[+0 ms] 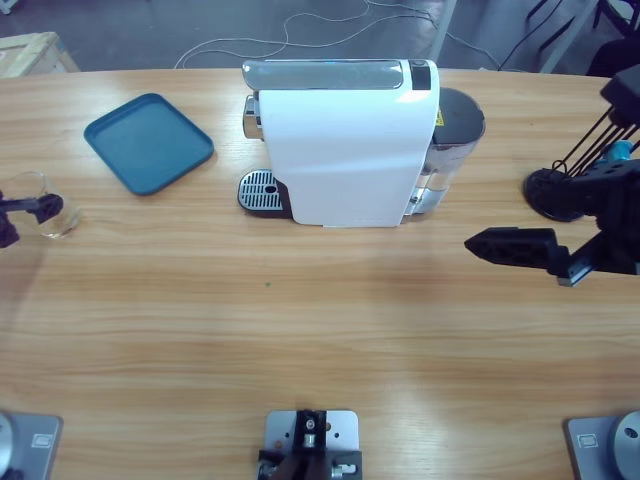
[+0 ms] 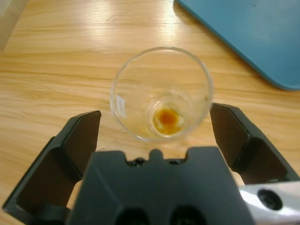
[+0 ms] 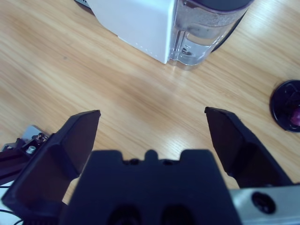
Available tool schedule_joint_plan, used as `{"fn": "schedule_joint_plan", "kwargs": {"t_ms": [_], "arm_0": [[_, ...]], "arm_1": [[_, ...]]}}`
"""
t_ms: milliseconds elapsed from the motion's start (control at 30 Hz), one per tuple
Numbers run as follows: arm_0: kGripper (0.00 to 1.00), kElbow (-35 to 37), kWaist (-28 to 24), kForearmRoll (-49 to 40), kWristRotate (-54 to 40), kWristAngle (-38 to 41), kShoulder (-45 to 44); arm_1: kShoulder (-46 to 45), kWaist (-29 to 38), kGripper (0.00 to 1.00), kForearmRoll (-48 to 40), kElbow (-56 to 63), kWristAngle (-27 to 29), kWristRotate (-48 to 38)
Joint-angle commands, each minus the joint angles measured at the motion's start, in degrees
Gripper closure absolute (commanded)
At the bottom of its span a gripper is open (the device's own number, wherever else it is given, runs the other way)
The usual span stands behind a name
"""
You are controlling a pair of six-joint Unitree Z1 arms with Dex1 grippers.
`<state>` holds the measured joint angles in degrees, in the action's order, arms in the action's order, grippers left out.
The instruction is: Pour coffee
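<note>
A small clear glass [image 1: 47, 206] [image 2: 161, 93] stands upright on the wooden table at the far left. In its bottom lies a small patch of brown coffee [image 2: 168, 119]. My left gripper [image 1: 20, 218] [image 2: 155, 117] is open, with one jaw on either side of the glass; I cannot tell whether either jaw touches it. The white coffee machine [image 1: 345, 150] [image 3: 136, 21] stands at the back middle, its drip tray [image 1: 262, 190] bare. My right gripper [image 1: 485, 243] [image 3: 152, 115] hangs open over bare table to the right of the machine, holding nothing.
A blue tray [image 1: 148, 142] [image 2: 253, 33] lies between the glass and the machine. The machine's clear water tank [image 1: 455, 140] [image 3: 206, 28] sits on its right side. A black stand with a round base [image 1: 555, 190] [image 3: 287, 105] is at the far right.
</note>
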<state>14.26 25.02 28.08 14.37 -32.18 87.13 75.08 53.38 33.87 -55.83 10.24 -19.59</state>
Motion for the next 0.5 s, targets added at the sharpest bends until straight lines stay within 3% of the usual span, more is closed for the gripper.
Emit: {"fn": "schedule_joint_plan", "kwargs": {"t_ms": [33,167,200,233,300,333,367,433,500], "arm_0": [[0.000,-1.2,-1.1,6.0,-1.4,-0.9,7.3],[0.000,-3.5,-1.1,13.1,-0.8,-0.8,11.6],[0.050,-4.2,-1.1,14.9,-0.7,-0.9,11.6],[0.173,-4.2,-1.1,15.0,-0.6,-1.2,11.6],[0.320,-4.2,-1.1,15.1,0.5,-2.3,12.0],[0.516,-4.2,-1.1,15.2,0.7,-2.6,12.3],[0.638,-4.2,-1.1,15.3,0.1,-3.0,12.3],[0.557,-4.7,-1.1,15.5,-0.7,-2.9,12.2],[0.991,-5.4,-1.0,15.9,-1.1,-2.5,12.2]], "arm_1": [[2.3,0.5,0.000,-0.2,0.6,-0.8,-0.9],[2.4,0.5,0.000,-0.2,0.6,-0.8,-1.0],[2.2,0.5,0.000,-0.2,0.6,-0.8,-0.9],[1.8,0.5,0.000,-0.2,0.6,-0.7,-0.9],[1.2,0.5,0.000,-0.2,0.7,-0.7,-0.9],[1.0,0.5,0.000,-0.2,0.9,-0.7,-0.9],[0.9,0.5,0.000,-0.2,0.9,-0.7,-0.9],[0.9,0.5,0.000,-0.2,0.8,-0.7,-0.9],[0.8,0.5,0.000,-0.2,0.8,-0.7,-0.9]]}}
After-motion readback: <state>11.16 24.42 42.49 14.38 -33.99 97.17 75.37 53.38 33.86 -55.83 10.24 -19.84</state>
